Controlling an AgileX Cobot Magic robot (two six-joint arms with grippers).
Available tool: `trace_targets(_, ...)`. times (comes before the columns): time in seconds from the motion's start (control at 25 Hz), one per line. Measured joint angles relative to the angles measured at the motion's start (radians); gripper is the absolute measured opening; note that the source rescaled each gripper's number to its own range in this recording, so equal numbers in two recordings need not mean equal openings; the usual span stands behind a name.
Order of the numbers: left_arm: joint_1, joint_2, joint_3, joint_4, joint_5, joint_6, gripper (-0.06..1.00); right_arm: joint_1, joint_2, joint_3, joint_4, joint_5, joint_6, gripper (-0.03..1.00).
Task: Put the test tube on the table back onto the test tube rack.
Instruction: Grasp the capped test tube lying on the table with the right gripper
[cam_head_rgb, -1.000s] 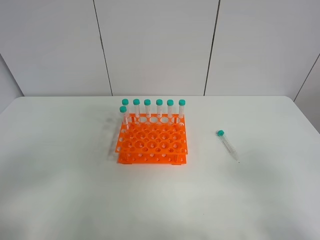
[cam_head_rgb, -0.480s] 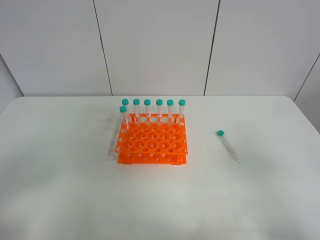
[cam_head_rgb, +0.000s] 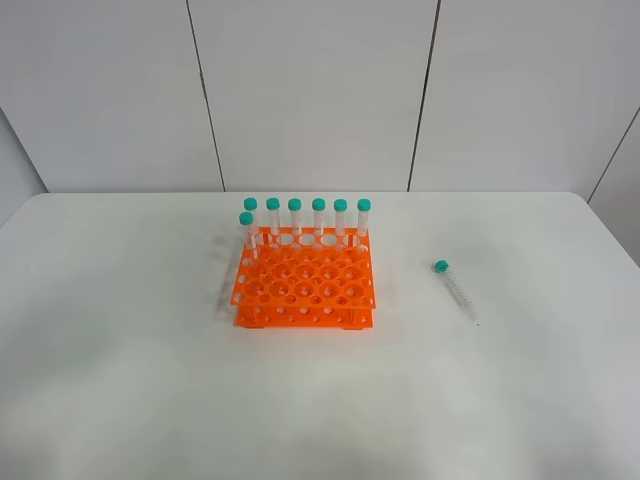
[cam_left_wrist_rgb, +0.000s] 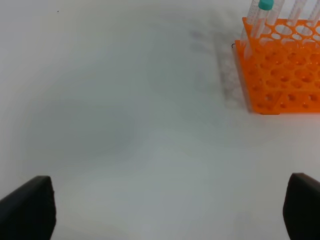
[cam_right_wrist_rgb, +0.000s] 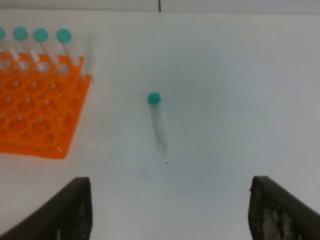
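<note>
A clear test tube (cam_head_rgb: 456, 291) with a teal cap lies flat on the white table (cam_head_rgb: 120, 380), to the right of the orange test tube rack (cam_head_rgb: 304, 286). The right wrist view shows the same test tube (cam_right_wrist_rgb: 158, 123) lying ahead of my right gripper (cam_right_wrist_rgb: 170, 212), whose dark fingers (cam_right_wrist_rgb: 75, 207) stand wide apart with nothing between them. The rack (cam_right_wrist_rgb: 35, 115) sits off to one side there. My left gripper (cam_left_wrist_rgb: 170, 212) is open over bare table, with the rack (cam_left_wrist_rgb: 282, 70) ahead of it at the far side. Neither arm shows in the exterior view.
Several teal-capped tubes (cam_head_rgb: 306, 218) stand upright along the rack's back row, with one more (cam_head_rgb: 247, 232) just in front at the left. A white panelled wall (cam_head_rgb: 320, 90) rises behind the table's far edge.
</note>
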Motion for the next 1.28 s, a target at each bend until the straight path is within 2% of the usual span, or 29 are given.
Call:
trace_targets(0.56, 0.000, 0.000, 0.000, 0.000, 0.000, 0.000, 1.00, 0.000, 0.469, -0.303, 0.019, 0.058, -0.049, 0.86)
trace_targets(0.76, 0.000, 0.000, 0.000, 0.000, 0.000, 0.000, 1.00, 0.000, 0.618, -0.415, 0.023, 0.108, -0.051, 0.86)
trace_targets(1.28, 0.000, 0.000, 0.000, 0.000, 0.000, 0.000, 1.00, 0.000, 0.921, -0.444, 0.016, 0.114, -0.052, 0.86)
